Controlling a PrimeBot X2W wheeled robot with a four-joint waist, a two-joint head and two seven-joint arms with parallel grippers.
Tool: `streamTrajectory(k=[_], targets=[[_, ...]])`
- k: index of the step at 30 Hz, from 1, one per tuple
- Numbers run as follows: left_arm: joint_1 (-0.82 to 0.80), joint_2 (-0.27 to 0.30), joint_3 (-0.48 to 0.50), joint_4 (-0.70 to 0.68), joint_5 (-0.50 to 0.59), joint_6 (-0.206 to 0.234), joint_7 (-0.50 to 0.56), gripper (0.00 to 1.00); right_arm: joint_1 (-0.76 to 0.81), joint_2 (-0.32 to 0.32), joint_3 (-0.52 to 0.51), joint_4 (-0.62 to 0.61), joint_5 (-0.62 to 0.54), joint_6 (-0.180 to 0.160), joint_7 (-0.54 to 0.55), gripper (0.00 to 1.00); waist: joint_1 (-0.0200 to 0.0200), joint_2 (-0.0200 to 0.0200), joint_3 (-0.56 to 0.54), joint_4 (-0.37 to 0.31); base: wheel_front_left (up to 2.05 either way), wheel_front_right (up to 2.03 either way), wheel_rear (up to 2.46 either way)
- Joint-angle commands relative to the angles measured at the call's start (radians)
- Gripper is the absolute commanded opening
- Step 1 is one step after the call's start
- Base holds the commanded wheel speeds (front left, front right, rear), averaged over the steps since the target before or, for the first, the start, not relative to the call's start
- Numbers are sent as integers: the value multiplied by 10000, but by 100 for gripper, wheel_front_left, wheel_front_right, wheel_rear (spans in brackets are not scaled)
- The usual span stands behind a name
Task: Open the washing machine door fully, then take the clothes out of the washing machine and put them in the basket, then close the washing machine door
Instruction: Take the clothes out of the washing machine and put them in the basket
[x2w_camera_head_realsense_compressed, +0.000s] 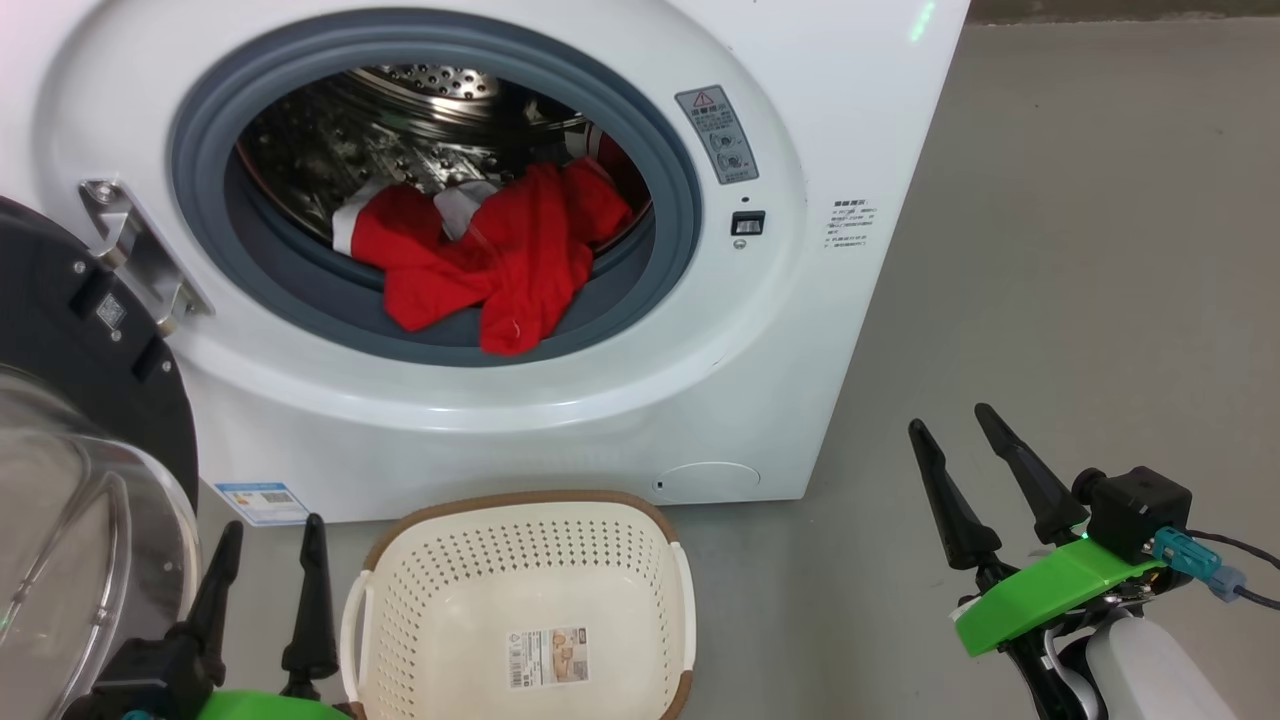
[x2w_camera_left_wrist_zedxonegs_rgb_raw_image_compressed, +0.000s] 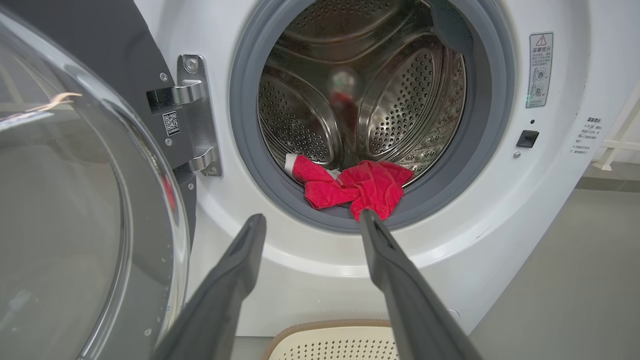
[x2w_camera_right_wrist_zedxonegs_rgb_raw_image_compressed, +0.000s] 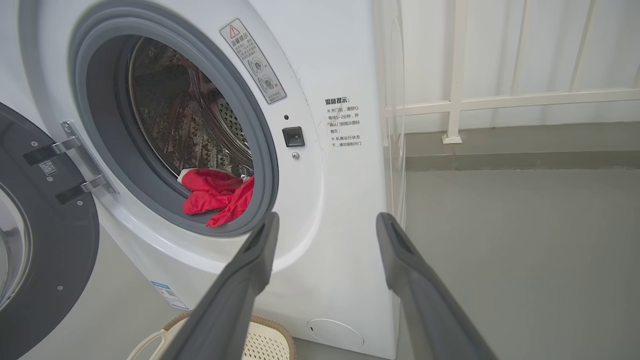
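Nearest: left gripper (x2w_camera_head_realsense_compressed: 273, 527) at lower left and right gripper (x2w_camera_head_realsense_compressed: 950, 420) at lower right. Both have fingers spread wide and grip nothing. Between them the basket (x2w_camera_head_realsense_compressed: 520, 497) sits on the floor (x2w_camera_head_realsense_compressed: 1050, 250), just in front of the washing machine (x2w_camera_head_realsense_compressed: 860, 120). On the left, the washing machine door (x2w_camera_head_realsense_compressed: 95, 330) hangs swung open on its hinge. Red clothes (x2w_camera_head_realsense_compressed: 500, 255) are bunched at the drum mouth — front edge draped over the grey rubber ring (x2w_camera_head_realsense_compressed: 685, 200), well apart from both grippers.
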Motion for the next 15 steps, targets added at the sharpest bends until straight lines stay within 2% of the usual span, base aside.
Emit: streamTrajectory(k=[1,15], targets=[[-405,118,389,-178,150,-53,-122,100,-245,-26,168,-273,-113,27,-120,100,0,0,-2,-1,0,0,0],[-423,111,440,-164,225,-96,-122,100,-244,-1,162,-282,-144,27,-120,100,0,0,27,-40,0,0,0]])
